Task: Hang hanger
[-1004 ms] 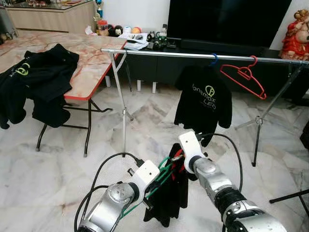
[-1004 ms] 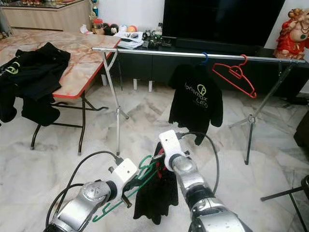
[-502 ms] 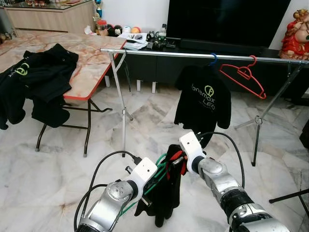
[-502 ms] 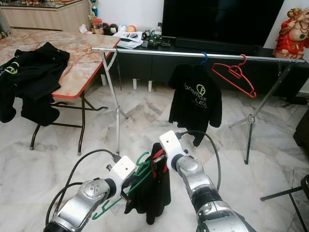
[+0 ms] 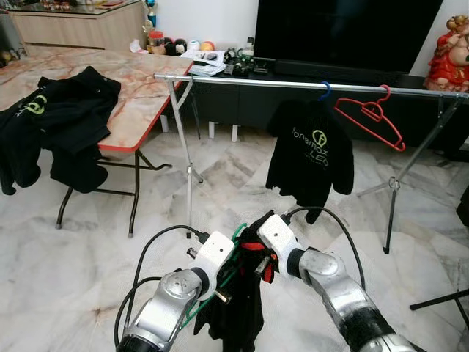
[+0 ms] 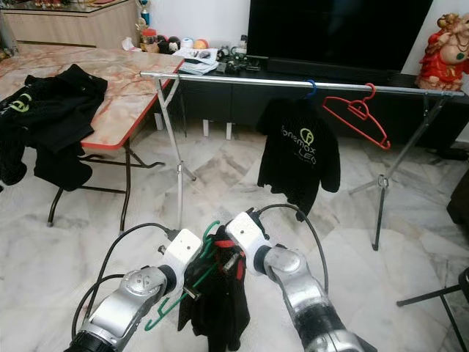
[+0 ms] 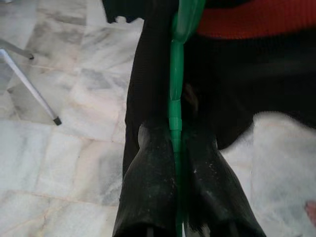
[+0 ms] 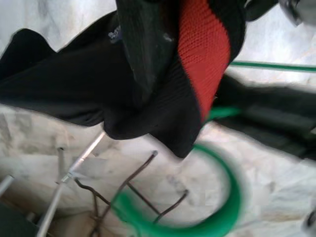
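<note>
A green hanger [image 6: 211, 230] is pinched between the fingers of my left gripper [image 7: 176, 143], which is shut on its bar low in front of me. A black garment [image 5: 238, 323] with a red collar [image 8: 202, 54] hangs bunched over the hanger. My right gripper [image 5: 258, 258] is shut on that collar, pressed close to the left gripper [image 5: 222, 284]. Beyond them a metal clothes rail [image 5: 293, 83] carries a black printed shirt [image 5: 311, 150] on a blue hanger [image 5: 325, 91] and an empty red hanger [image 5: 374, 114].
A folding table [image 5: 139, 95] with black clothes [image 5: 58, 117] piled on it stands at the left. The rail's legs [image 5: 187, 169] [image 5: 392, 198] spread over the marble floor. A TV cabinet [image 5: 242, 103] and a red statue [image 5: 448, 55] line the back wall. A black stand foot [image 5: 440, 297] lies at the right.
My right gripper has moved left and closer to the left gripper. The black garment has sunk lower and now bunches around the green hanger between the two arms.
</note>
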Robot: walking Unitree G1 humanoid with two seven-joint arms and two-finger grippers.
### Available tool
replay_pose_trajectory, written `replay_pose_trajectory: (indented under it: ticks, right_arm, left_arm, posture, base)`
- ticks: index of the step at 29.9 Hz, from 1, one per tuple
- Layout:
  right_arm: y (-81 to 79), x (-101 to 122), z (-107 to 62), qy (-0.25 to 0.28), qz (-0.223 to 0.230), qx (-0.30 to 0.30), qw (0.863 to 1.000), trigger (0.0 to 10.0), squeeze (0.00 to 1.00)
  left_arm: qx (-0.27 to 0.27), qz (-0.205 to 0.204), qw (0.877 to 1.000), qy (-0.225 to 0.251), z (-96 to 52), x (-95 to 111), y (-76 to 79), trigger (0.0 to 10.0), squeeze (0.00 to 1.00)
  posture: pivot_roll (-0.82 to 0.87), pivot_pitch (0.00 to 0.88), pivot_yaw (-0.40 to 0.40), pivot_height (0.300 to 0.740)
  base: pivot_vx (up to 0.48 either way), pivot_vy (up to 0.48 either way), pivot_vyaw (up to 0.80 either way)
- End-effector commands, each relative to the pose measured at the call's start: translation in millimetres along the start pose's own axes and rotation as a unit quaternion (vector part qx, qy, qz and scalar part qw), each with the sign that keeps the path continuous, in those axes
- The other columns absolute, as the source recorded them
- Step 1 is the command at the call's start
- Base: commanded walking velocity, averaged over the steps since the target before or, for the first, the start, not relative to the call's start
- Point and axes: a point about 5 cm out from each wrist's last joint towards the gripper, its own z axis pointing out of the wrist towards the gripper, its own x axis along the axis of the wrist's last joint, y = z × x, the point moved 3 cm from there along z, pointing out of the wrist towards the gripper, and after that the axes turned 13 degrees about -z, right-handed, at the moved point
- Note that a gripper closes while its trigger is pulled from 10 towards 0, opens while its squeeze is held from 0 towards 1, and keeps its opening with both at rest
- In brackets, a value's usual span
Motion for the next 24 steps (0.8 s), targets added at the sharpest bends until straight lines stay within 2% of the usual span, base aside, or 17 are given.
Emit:
replay_pose_trajectory:
  ticks: [1,3,7,18,19,20,21,24]
  right_arm:
    - [0.7,5,0.0,0.006,-0.016,0.000,1.000,10.0,0.00]
    - [6.6,11,-1.2,0.019,-0.009,-0.016,1.000,10.0,0.00]
    - [-0.6,21,-2.6,0.048,-0.017,0.013,0.999,10.0,0.00]
    - [-2.7,23,-4.5,0.048,-0.019,0.016,0.999,10.0,0.00]
    - [-6.0,17,-5.4,0.035,-0.026,0.025,0.999,10.0,0.02]
    - [-6.0,6,-8.0,0.004,-0.044,0.026,0.999,10.0,0.77]
    - [-5.2,-6,-11.7,-0.031,-0.066,0.027,0.997,10.0,0.77]
    - [-1.2,-12,-14.1,-0.052,-0.078,0.018,0.995,10.0,0.77]
  left_arm:
    - [0.005,-0.005,1.000,0.030,1.4,14,-1.8,10.0,0.00]
    - [0.005,-0.006,0.999,0.032,1.8,15,-1.9,10.0,0.00]
    - [0.001,-0.013,0.999,0.037,3.0,16,-0.1,10.0,0.00]
    - [0.001,-0.014,0.999,0.039,3.5,16,-0.1,10.0,0.00]
    - [0.004,-0.017,0.999,0.047,3.3,19,-0.8,10.0,0.00]
    - [0.011,-0.021,0.998,0.061,3.0,23,-3.1,10.0,0.00]
    - [0.020,-0.026,0.996,0.078,2.4,28,-5.7,10.0,0.00]
    - [0.027,-0.030,0.995,0.090,1.8,32,-8.4,10.0,0.00]
  posture:
    - [0.16,0.000,-0.075,0.740]
    - [0.16,0.000,-0.073,0.740]
    - [0.15,0.000,-0.072,0.740]
    - [0.15,0.000,-0.072,0.740]
    - [0.16,0.000,-0.076,0.740]
    - [0.15,0.000,-0.076,0.740]
    - [0.15,0.000,-0.076,0.740]
    - [0.15,0.000,-0.077,0.740]
  base:
    - [0.000,0.000,0.00]
    - [0.000,0.000,0.00]
    - [0.000,0.000,0.00]
    - [0.000,0.000,0.00]
    - [0.000,0.000,0.00]
    - [0.000,0.000,0.00]
    - [0.000,0.000,0.00]
    - [0.000,0.000,0.00]
